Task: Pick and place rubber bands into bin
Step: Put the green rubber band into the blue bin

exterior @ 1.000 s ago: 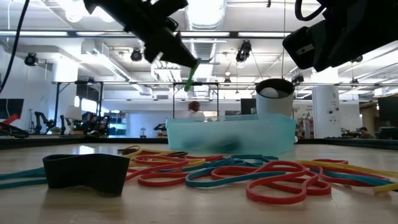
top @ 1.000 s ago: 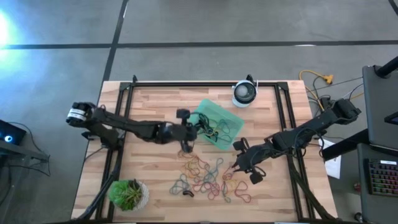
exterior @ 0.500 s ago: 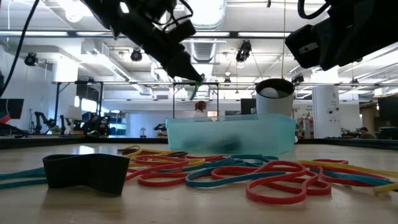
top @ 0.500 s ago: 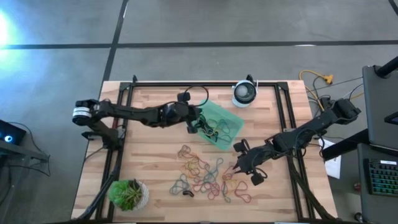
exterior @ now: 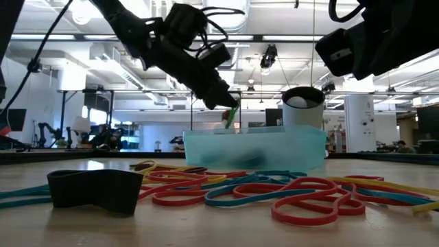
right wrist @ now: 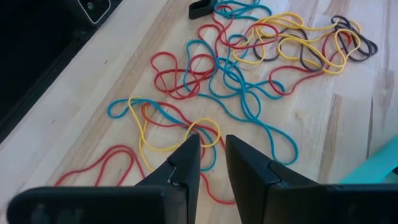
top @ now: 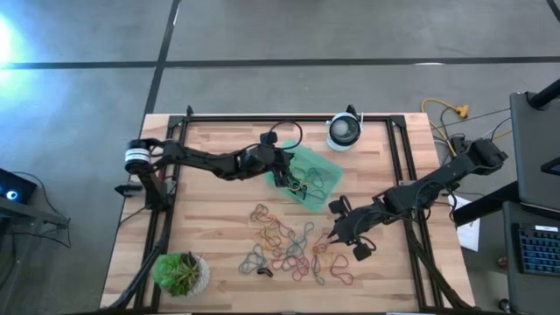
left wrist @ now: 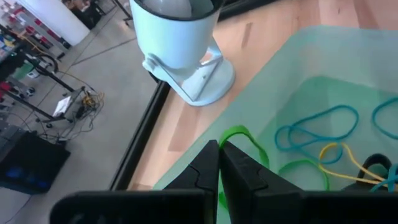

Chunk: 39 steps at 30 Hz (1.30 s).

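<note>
Over the wooden counter (top: 210,227), the left gripper (left wrist: 219,163) hangs above the near edge of the mint-green bin (top: 325,164), its fingers pressed together on a single green rubber band (left wrist: 244,142) that loops out from between the tips. In the low view the band dangles just above the bin's rim, so the drop looks close: the bin floor lies directly below and slightly ahead of the fingertips, and a simple release would likely let the loop fall inside. Several bands already rest in the bin, among them teal (left wrist: 323,124) and yellow (left wrist: 341,157) loops.

The right gripper (right wrist: 210,163) is poised low over the loose pile of rubber bands (top: 293,245) on the counter, fingers set narrowly apart with nothing between them. A tangle of yellow, red and teal loops (right wrist: 186,134) lies just ahead of its tips, running away from the gripper toward the rest of the heap; this arm is clearly the nearer one for the remaining bands. A wide black band (exterior: 96,189) sits at the pile's far side from the bin.

A round white-and-black device (top: 344,131) stands beside the bin, and a potted plant (top: 181,273) occupies one corner of the counter. Most of the pile is not yet moved.
</note>
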### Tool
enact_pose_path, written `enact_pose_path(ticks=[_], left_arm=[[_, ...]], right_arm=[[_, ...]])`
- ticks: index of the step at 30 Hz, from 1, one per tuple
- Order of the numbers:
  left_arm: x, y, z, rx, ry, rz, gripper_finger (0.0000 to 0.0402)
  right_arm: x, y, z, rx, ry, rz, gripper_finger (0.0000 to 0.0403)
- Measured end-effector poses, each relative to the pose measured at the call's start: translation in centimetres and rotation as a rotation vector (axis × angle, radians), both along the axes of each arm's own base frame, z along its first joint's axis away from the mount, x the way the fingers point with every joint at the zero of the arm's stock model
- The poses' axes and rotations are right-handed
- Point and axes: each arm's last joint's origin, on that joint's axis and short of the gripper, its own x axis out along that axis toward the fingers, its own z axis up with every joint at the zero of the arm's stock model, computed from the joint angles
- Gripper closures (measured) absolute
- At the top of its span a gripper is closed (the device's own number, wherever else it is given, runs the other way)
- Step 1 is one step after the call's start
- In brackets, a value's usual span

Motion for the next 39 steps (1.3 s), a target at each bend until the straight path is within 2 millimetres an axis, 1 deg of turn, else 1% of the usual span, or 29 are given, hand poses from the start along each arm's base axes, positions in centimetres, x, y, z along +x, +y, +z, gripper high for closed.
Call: enact_pose_path(ticks=[6, 8, 11, 17, 21, 25, 30, 34, 39], left_arm=[[0.1, 0.2, -0.4, 0.0, 0.011, 0.005, 0.0401], [0.1, 0.1, -0.3, -0.005, 0.006, -0.011, 0.0395], [0.1, 0.1, -0.4, -0.008, 0.01, -0.019, 0.0374], [0.1, 0.1, -0.4, 0.007, 0.018, -0.026, 0.0317], [0.1, 0.1, -0.5, 0.006, 0.022, -0.026, 0.0295], [0.0, 0.0, -0.4, -0.022, 0.015, -0.022, 0.029], [0.1, 0.5, -0.1, -0.144, 0.13, -0.056, 0.029], [0.4, 0.6, 0.2, -0.14, 0.158, -0.053, 0.029], [0.6, 0.6, 1.0, -0.127, 0.135, -0.062, 0.029]], right_arm=[[-0.2, -0.1, -0.5, -0.016, 0.01, -0.01, 0.0333], [-0.3, -0.2, -0.7, -0.012, 0.017, -0.018, 0.0331], [-0.4, -0.2, -0.9, -0.003, 0.029, -0.031, 0.0331], [-0.5, -0.3, -1.0, -0.002, 0.033, -0.034, 0.0337], [-0.5, -0.3, -1.0, -0.001, 0.033, -0.034, 0.0337], [-0.5, -0.3, -1.0, -0.002, 0.034, -0.034, 0.0335], [-0.5, -0.3, -1.0, -0.001, 0.033, -0.034, 0.0338], [-0.5, -0.2, -1.0, 0.001, 0.029, -0.034, 0.0339], [-0.5, -0.3, -1.1, 0.0, 0.03, -0.034, 0.034]])
